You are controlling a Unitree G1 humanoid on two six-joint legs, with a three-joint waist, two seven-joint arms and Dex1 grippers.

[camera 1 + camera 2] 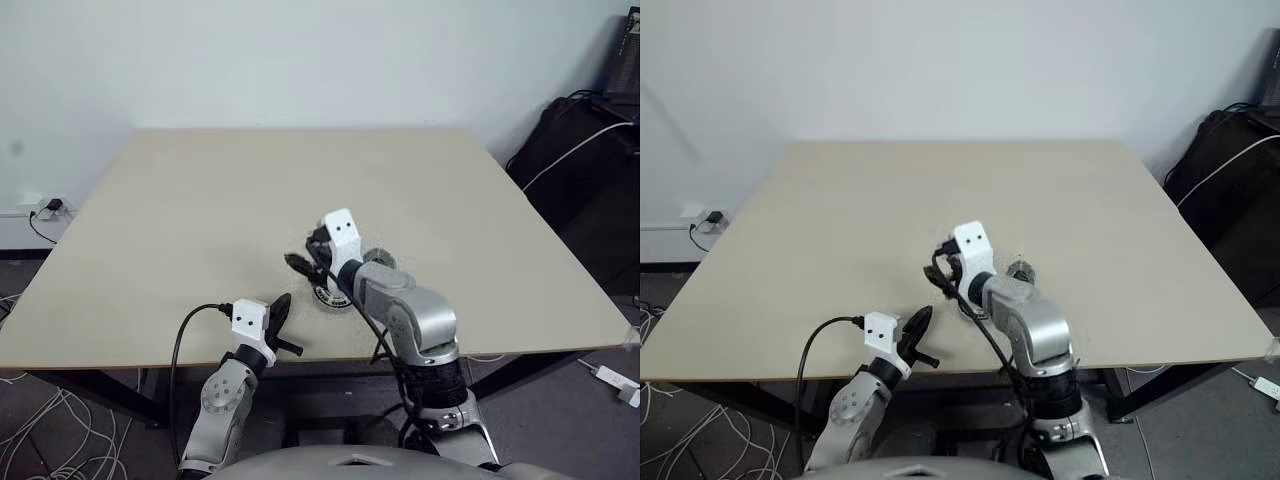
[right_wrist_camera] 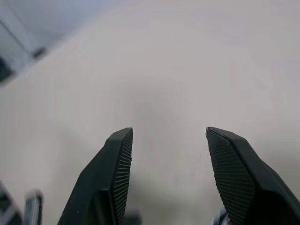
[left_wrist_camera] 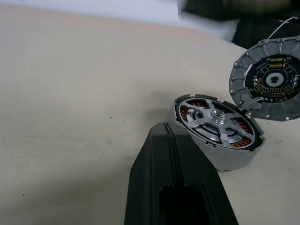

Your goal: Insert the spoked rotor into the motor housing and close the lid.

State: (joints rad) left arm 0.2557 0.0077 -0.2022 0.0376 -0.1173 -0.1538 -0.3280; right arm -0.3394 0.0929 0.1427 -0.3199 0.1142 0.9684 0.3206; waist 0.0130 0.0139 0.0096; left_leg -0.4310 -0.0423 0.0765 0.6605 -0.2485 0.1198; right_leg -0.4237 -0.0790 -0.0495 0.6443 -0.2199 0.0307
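Note:
The motor housing [image 3: 227,155] lies on the table near its front edge. The spoked rotor [image 3: 216,116] sits in it, and copper windings show through the rotor's gaps. Right behind the housing the lid [image 3: 269,79] stands tilted, its ribbed, dark-centred face towards the left wrist camera and its rim touching the housing. My right gripper [image 1: 308,256] hovers above the housing [image 1: 328,296], open, with nothing between its fingers [image 2: 117,159]. My left gripper [image 1: 283,318] is shut and empty. It is level at the table's front edge, a little left of the housing.
The beige table [image 1: 200,220] stretches far back and to both sides. Black bags with a white cable [image 1: 585,160] stand off the table's right side. A wall socket [image 1: 45,208] and loose cables lie at the left.

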